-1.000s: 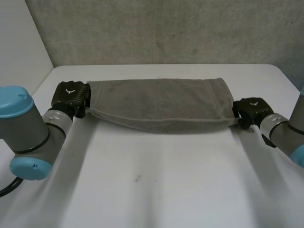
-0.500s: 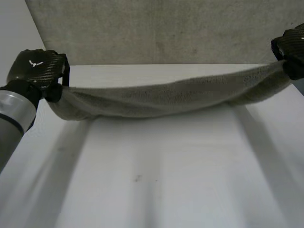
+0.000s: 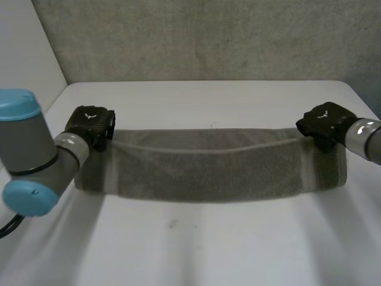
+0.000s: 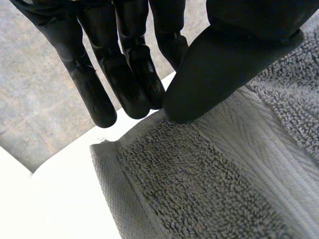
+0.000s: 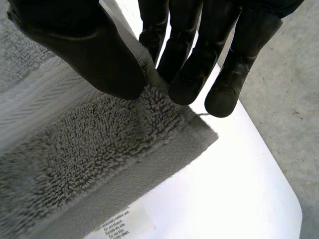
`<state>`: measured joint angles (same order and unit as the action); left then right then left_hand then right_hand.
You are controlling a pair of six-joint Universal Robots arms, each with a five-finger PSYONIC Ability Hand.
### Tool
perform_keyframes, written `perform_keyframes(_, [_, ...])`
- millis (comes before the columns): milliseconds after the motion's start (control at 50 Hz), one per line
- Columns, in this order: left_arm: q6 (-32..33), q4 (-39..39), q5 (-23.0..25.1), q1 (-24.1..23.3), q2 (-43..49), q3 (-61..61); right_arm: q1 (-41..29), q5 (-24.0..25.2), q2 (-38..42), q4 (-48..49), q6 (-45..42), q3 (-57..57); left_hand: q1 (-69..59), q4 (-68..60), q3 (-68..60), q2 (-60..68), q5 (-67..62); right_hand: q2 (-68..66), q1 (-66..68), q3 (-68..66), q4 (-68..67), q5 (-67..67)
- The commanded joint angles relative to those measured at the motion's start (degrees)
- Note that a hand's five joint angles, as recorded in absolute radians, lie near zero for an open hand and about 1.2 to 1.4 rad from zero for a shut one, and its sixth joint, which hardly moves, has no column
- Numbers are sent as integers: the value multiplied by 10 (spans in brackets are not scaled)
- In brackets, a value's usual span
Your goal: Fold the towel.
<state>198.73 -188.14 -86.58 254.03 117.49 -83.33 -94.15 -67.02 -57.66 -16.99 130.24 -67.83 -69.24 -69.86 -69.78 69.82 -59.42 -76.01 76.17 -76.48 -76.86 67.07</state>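
A grey towel [image 3: 214, 164] stretches as a long band between my two hands above the white table [image 3: 196, 250]. My left hand [image 3: 89, 122] holds the towel's left end. In the left wrist view its thumb [image 4: 219, 74] presses the towel's woven border [image 4: 209, 184] against the straight fingers [image 4: 124, 79], near a corner. My right hand [image 3: 324, 119] holds the right end. There the thumb [image 5: 84, 55] and fingers [image 5: 199, 59] pinch the towel [image 5: 89, 149] close to its corner. The top edge sags slightly between the hands, and the lower edge reaches down towards the table.
A grey wall [image 3: 202, 36] stands behind the table's back edge, and a white wall [image 3: 24, 59] is at the left. A white care label [image 5: 122, 221] shows on the towel's underside near the right hand. Bare table lies in front of the towel.
Both hands lifted the towel high off the far part of the table, then brought it down and nearer. It now hangs spread between them, closer to the front.
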Motion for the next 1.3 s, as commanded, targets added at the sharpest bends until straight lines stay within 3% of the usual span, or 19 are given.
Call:
perform_keyframes(20, [5,-12,-5,-5,127,154,-31,-48,111,43,17,118,-108,-101,-102,102,-106,-40,38,-35,-31,29])
perform_keyframes(160, [5,30,-6,-6,225,295,-53,-90,223,59,22,264,-108,-101,-102,102,-106,-40,38,-35,-31,29])
perform_keyframes(440, [6,122,-24,-8,371,540,-68,-105,357,62,20,459,-108,-101,-102,102,-106,-40,38,-35,-31,29])
perform_keyframes(460, [5,128,-25,-8,377,550,-68,-105,357,62,20,459,-25,-18,-19,19,-23,-40,38,-35,-31,29])
perform_keyframes(480, [5,128,-25,-8,377,550,-73,-103,368,64,18,473,-24,-18,-18,18,-22,442,-444,447,451,-453])
perform_keyframes(500, [5,131,-29,-9,380,554,-73,-103,368,64,18,473,537,544,543,-543,539,447,-449,452,456,-458])
perform_keyframes(520, [4,133,-28,-10,380,552,-79,-102,376,73,14,483,510,516,515,-516,512,660,-662,665,669,-671])
perform_keyframes(540, [4,133,-28,-10,380,552,-80,-102,381,88,16,489,510,516,515,-515,511,660,-662,665,669,-671])
perform_keyframes(560, [4,134,-28,-13,378,551,-80,-102,381,88,16,489,592,599,598,-598,594,660,-662,665,669,-671])
perform_keyframes(640, [2,136,-28,-30,369,548,-84,-113,372,123,26,485,592,599,598,-598,594,660,-662,665,669,-671])
perform_keyframes(780, [-4,145,-25,-46,285,456,-86,-125,309,118,81,431,592,599,598,-598,594,660,-662,665,669,-671])
perform_keyframes(860, [-5,139,-23,-48,229,384,-80,-124,237,119,113,343,592,598,597,-598,594,660,-662,665,669,-671])
perform_keyframes(1080, [-9,8,-20,-56,26,98,-46,-118,70,118,119,83,592,599,598,-598,594,660,-662,665,669,-671])
perform_keyframes(1200, [-12,-57,-20,-46,-57,-24,-29,-100,33,118,119,3,592,599,598,-598,594,660,-662,665,669,-671])
perform_keyframes(1300, [-31,-83,-19,-40,-80,-86,3,-54,20,118,119,-68,592,599,598,-598,594,643,-644,647,651,-653])
